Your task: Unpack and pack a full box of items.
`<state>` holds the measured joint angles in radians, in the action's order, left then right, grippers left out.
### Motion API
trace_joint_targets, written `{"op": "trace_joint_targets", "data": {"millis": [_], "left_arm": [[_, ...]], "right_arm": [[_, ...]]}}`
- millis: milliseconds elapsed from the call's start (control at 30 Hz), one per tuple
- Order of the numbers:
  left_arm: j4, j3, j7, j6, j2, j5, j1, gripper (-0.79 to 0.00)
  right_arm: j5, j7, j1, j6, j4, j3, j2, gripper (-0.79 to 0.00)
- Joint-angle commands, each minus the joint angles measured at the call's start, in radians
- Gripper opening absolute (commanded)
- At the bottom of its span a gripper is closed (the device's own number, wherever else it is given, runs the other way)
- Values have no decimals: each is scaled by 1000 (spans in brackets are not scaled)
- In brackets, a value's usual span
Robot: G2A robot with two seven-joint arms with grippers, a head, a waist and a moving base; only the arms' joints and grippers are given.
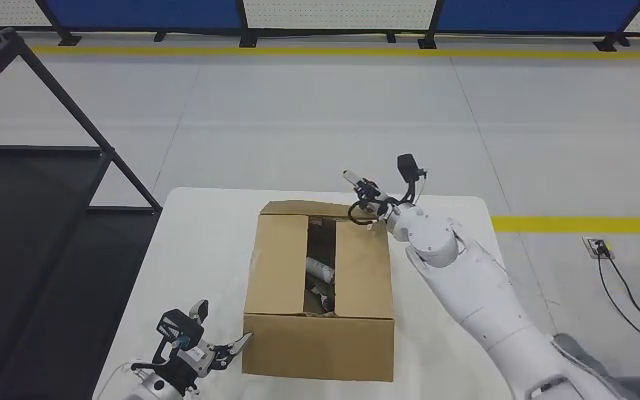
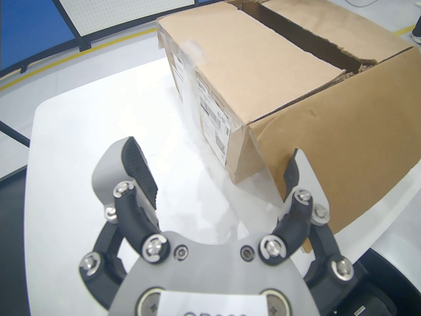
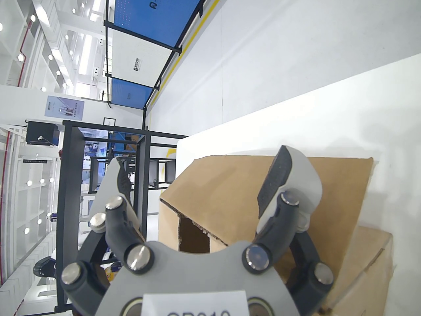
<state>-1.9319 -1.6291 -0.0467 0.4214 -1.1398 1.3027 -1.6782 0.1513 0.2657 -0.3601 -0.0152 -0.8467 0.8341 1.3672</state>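
While scanning the white table (image 1: pixel 200 230), found the cardboard box (image 1: pixel 318 330) standing mid-surface, its two top flaps folded nearly flat with a dark gap (image 1: pixel 321 240) left between them. Glimpsed through that gap a pale tube-like item (image 1: pixel 320 268) among other contents too dim to name (so judged unpacking not yet properly begun).

Logged the right gripper (image 1: pixel 352 193) poised over the box's far right corner, fingers spread apart with nothing between them. Could not settle contact between a pad (image 3: pixel 273 179) and the cardboard. Read that placing as a setup for catching the far flap and swinging it outward. Logged the left gripper (image 2: pixel 213 152) low off the near left corner, likewise spread wide and empty, one finger just beside the near wall. Took that as a waiting or bracing post, close enough to steady the box against any drag from the flap pull.

Marked the flap edges along the gap as ragged and torn, likely to snag or rip further under a hard pinch. Noted a shipping label (image 2: pixel 213 123) on the left wall, of no use for grip. Counted broad bare table left of the box for laying items out, a narrower strip beyond the far wall, and little margin between near wall and near table edge. Judged the right side crowded by the arm itself, so favoured the left for unloading.
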Motion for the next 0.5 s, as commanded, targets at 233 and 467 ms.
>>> {"op": "trace_joint_targets", "data": {"millis": [233, 467], "left_arm": [[0, 0, 0, 0, 0, 0, 0, 0], [-32, -37, 40, -20, 0, -53, -21, 0]], "right_arm": [[73, 155, -64, 179, -100, 79, -14, 0], [73, 447, -130, 226, -220, 121, -45, 0]]}}
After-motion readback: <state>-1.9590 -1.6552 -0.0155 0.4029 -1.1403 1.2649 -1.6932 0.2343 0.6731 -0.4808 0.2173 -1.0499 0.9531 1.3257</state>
